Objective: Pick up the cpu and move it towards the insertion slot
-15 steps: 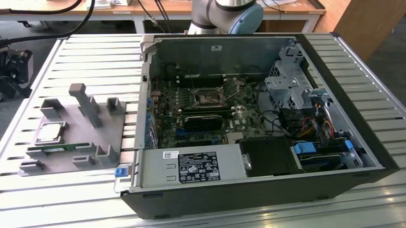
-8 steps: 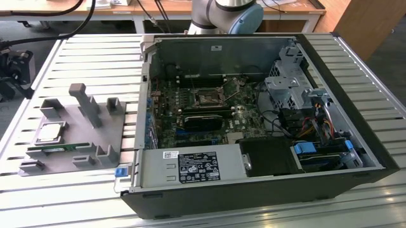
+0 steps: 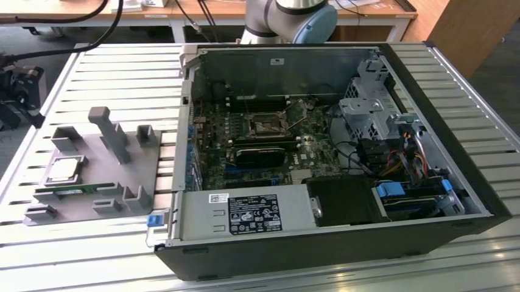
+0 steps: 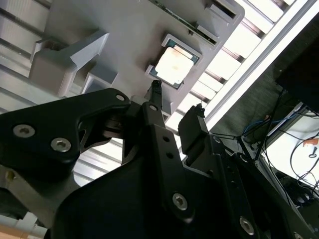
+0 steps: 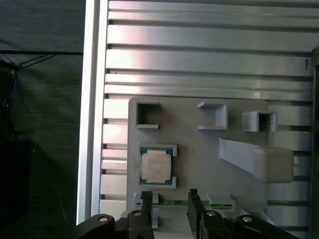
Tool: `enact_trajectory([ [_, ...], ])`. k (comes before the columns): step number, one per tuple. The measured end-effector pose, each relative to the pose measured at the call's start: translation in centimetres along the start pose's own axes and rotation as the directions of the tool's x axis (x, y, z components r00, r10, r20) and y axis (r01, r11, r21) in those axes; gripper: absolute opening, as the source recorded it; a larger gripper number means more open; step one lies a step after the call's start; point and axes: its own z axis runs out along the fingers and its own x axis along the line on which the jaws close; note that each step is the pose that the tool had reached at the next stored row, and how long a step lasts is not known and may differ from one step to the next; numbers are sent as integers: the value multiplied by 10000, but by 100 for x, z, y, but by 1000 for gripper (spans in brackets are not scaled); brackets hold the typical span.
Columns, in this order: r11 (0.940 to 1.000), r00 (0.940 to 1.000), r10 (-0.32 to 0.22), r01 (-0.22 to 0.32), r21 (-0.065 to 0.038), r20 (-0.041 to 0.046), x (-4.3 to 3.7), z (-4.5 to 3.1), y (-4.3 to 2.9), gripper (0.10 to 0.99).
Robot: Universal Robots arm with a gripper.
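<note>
first wrist view is showing the gripper [image 5: 169, 200] hanging over the grey tray [image 5: 194, 149], fingers spread and gripping nothing. the cpu [image 5: 156, 165] is lying flat in a tray recess, well apart from the insertion slot [image 3: 265, 126] inside the computer case [image 3: 325, 255].

No wording is legible in this workshop scene. In the exterior view, a black label [image 3: 253, 215] and a small white sticker [image 3: 220, 197] sit on the computer's grey power supply [image 3: 201, 220], their print too fine to make out.
</note>
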Motion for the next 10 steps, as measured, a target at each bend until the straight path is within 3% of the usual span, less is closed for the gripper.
enact_trajectory([
  [10, 10000, 10000, 0, 0, 0, 0, 1, 74, -6, 416],
])
